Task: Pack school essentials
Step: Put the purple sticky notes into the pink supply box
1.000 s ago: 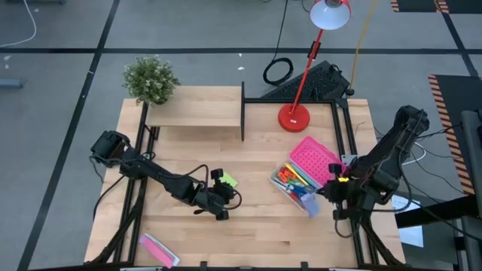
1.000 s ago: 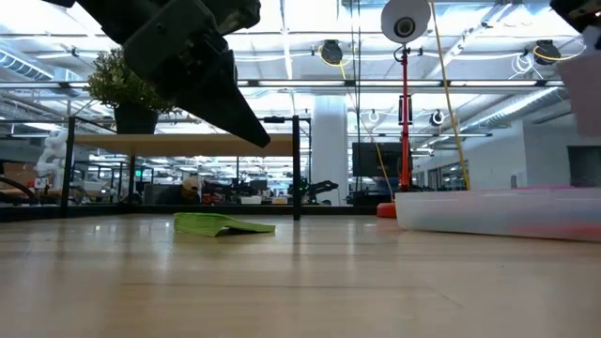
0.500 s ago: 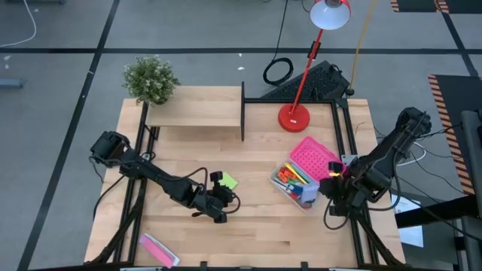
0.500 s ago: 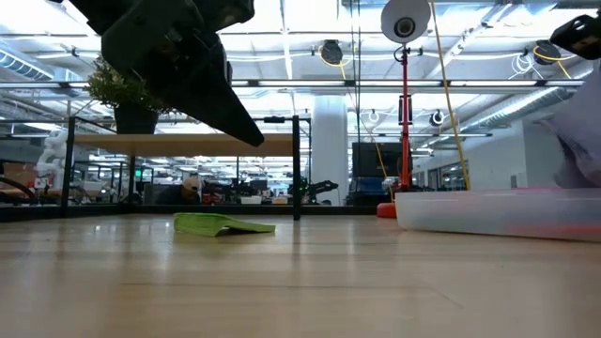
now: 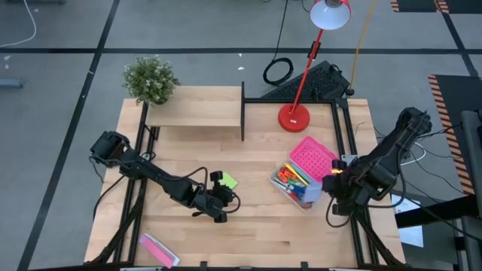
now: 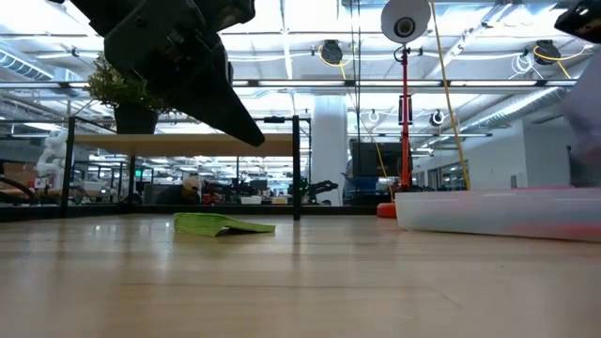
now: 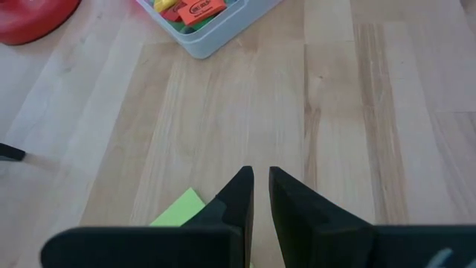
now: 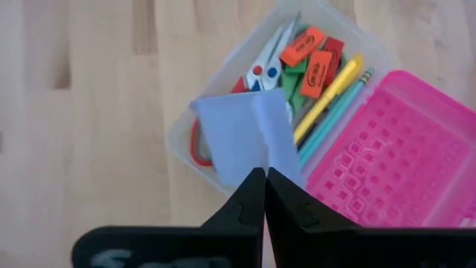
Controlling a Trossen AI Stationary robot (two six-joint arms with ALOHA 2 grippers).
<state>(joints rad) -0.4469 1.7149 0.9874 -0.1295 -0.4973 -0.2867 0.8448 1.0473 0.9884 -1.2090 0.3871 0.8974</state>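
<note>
A clear box [image 5: 295,186] at the table's right holds the school essentials: scissors [image 8: 262,65], orange blocks [image 8: 312,58], and yellow and teal pencils [image 8: 333,97]; a pale-blue sticky-note pad [image 8: 242,134] hangs above them. My right gripper [image 8: 262,179] is shut on that pad, raised over the box's near-right end [image 5: 325,190]. A green sticky-note pad [image 5: 228,181] lies flat on the table at mid-left. My left gripper [image 7: 260,182] hovers slightly open just beside it [image 5: 230,200], above the table [image 6: 254,139].
A pink perforated lid [image 5: 316,156] leans on the box's far-right side. A red lamp base [image 5: 294,117] stands behind it. A wooden shelf [image 5: 194,113] with a plant [image 5: 151,79] is at the far left. A pink-and-white packet [image 5: 158,249] lies at the near left edge.
My right gripper has dipped toward the box and come up again. The pale-blue pad, which overhung the box's near end, now hangs over the box from my right gripper. My left gripper has shifted slightly toward the table's left edge.
</note>
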